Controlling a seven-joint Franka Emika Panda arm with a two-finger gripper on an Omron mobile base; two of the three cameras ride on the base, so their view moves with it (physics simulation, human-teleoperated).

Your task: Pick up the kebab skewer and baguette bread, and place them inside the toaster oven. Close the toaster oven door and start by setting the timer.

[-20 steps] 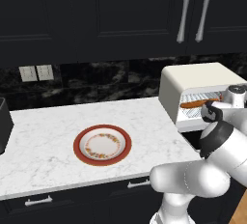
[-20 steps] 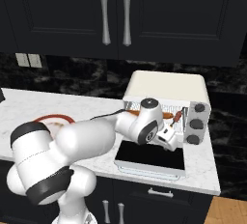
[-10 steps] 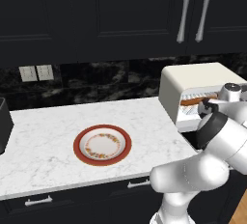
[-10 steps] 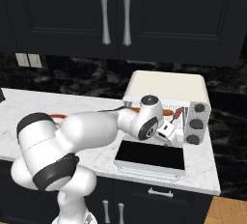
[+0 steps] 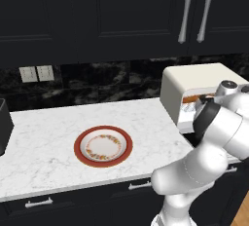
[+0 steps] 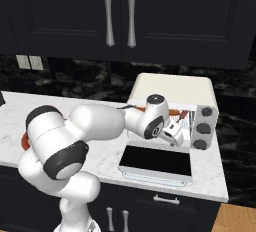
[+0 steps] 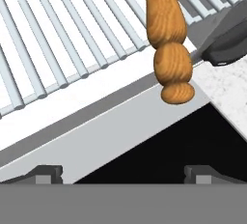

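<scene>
Baguette on the rack, door down, gripper empty

The baguette bread [image 7: 167, 30] lies on the wire rack [image 7: 62, 39] of the toaster oven [image 6: 172, 93], the kebab skewer's wooden handle jutting past the rack's front edge; the gripper [image 7: 123, 172] hangs just outside that edge, fingers spread wide, holding nothing; the toaster oven door [image 6: 157, 161] lies flat open below the rack; swung shut, it would likely strike the overhanging handle and jam.
</scene>
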